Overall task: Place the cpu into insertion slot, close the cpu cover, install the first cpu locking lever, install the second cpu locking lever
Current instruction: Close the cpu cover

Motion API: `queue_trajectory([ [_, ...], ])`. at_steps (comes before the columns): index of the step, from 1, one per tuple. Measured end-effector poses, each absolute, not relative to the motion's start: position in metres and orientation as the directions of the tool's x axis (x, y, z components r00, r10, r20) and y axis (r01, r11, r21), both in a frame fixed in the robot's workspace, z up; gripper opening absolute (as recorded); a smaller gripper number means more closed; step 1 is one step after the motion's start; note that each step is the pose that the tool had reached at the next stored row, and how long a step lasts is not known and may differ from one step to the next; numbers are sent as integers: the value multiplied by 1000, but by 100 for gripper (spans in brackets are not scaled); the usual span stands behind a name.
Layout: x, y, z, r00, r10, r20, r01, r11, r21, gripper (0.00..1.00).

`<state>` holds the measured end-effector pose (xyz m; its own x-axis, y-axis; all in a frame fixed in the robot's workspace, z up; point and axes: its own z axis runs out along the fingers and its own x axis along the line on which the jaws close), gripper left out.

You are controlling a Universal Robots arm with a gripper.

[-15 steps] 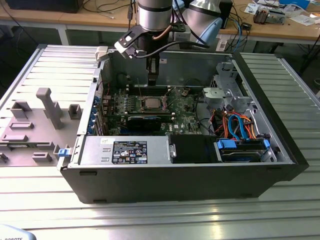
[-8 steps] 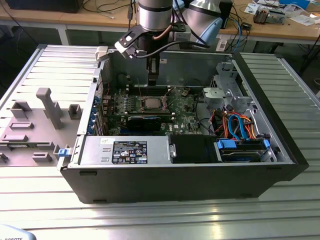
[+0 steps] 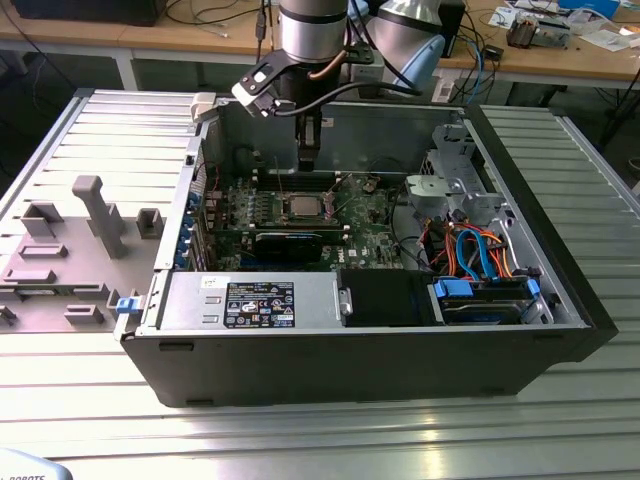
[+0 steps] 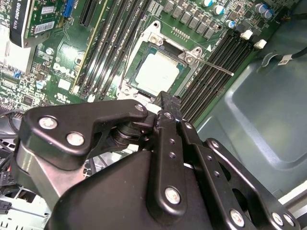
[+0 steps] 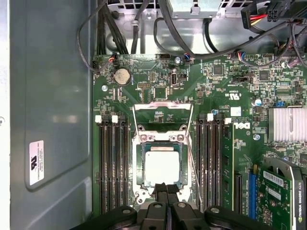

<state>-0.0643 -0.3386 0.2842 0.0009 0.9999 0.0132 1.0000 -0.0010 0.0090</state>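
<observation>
Over the edge of the square, dark-rimmed insertion slot, your black two-finger claw hangs with its fingers pressed together, pinching nothing. The small flat silver-grey square cpu is seated in that slot. The thin silver windowed cpu cover looks flipped open, across the slot from the claw. A thin wire locking lever runs beside the slot. Likely cover-closing step: press it flat and square, and keep the fingertips off the chip.

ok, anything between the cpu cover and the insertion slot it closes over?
Nothing visible. The cpu cover stands open beside the insertion slot, the cpu lies flat inside, and the gripper hovers over the slot's opposite edge.
</observation>
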Motion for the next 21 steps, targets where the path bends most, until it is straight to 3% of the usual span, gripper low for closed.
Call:
queue_trajectory([
  [21,-58,-339,284,1,1000,13,1000,-1,9,11],
])
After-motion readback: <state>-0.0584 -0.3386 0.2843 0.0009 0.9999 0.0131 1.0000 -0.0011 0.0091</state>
